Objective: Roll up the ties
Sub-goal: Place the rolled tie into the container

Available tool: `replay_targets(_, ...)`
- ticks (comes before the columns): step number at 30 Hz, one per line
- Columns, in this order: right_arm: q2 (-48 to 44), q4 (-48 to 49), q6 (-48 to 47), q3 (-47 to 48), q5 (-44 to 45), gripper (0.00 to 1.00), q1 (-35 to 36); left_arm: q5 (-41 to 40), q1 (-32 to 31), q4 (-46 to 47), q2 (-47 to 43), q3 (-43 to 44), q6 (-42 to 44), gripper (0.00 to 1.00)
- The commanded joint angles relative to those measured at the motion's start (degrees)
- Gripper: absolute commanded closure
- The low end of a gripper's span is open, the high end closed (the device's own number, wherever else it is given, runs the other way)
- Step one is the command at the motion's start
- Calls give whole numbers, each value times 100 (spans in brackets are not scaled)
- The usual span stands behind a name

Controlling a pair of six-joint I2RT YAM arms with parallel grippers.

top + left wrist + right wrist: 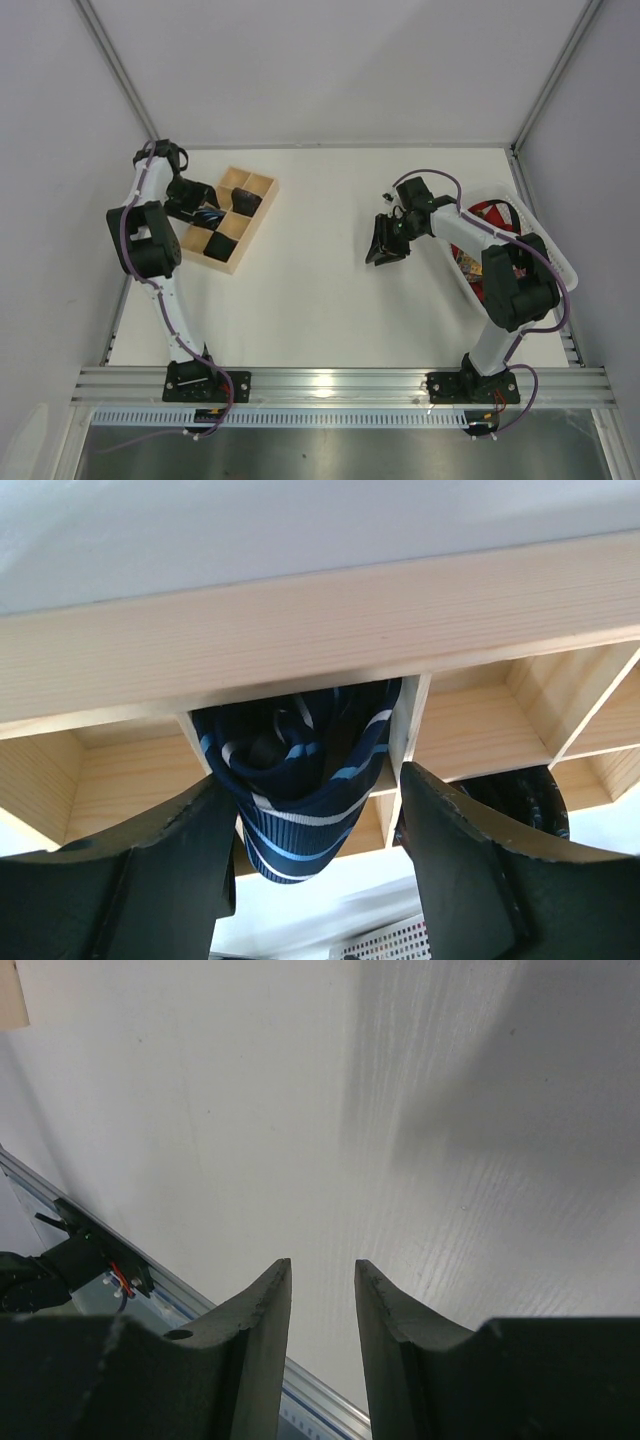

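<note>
A rolled navy tie (300, 780) with pale stripes sits in a compartment of the wooden divider box (300, 630) and bulges out of it. My left gripper (318, 810) is open, with its fingers on either side of this roll at the box's left end (195, 205). A second dark roll (525, 795) fills a neighbouring compartment. From above, several compartments of the box (262, 186) hold dark bundles. My right gripper (385, 245) is open a little and empty, over bare table (322, 1275). Red and gold ties (490, 212) lie in the white basket (555, 255).
The basket stands at the table's right edge beside the right arm. The wooden box lies at the back left, at an angle. An aluminium rail (340, 382) runs along the near edge. White walls enclose the left, back and right.
</note>
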Motion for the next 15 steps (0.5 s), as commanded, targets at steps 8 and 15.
replay_targets(8,14,55,-80,209,-140,62,-36,18,-17,-538,-540,110,-68,27)
replay_targets(15,41,37,-71,279,-157,63,-36,97,-17,-513,-1032,-338,-208,23)
